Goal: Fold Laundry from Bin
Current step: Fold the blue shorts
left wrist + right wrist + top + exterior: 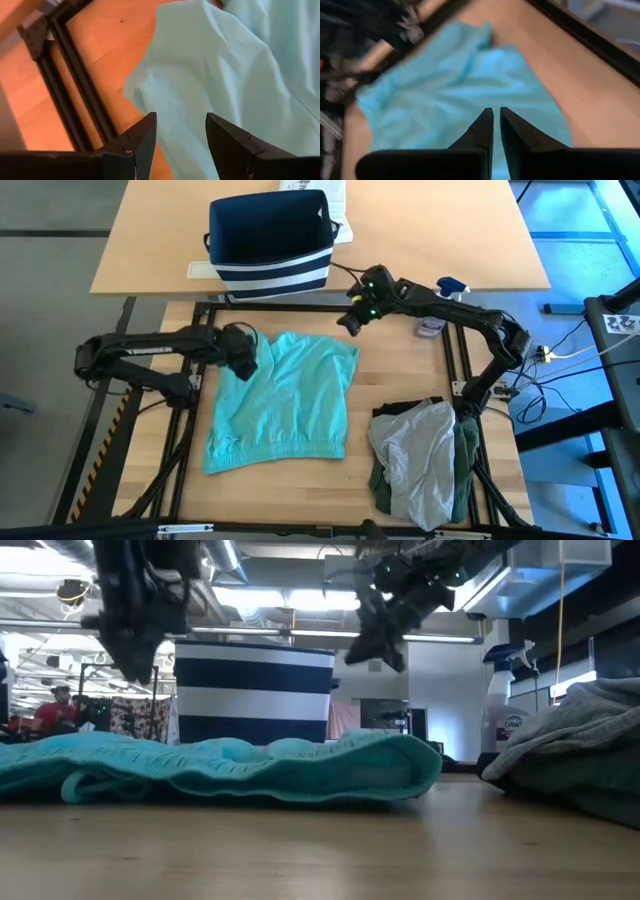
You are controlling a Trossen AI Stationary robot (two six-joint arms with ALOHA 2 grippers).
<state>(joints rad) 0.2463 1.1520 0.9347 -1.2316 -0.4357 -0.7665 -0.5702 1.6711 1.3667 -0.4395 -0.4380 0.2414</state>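
Two grippers poised above a teal garment spread flat on the table.
Left gripper (243,360), fingers parted and empty, hangs over the teal garment (283,402) near its top-left corner; right gripper (352,321), fingers nearly together and holding nothing, hovers just off the garment's top-right corner. Grey garment (425,457) lies heaped on a dark green one (466,460) at the table's (400,370) right side. Striped navy bin (268,242) stands on the farther table beyond.
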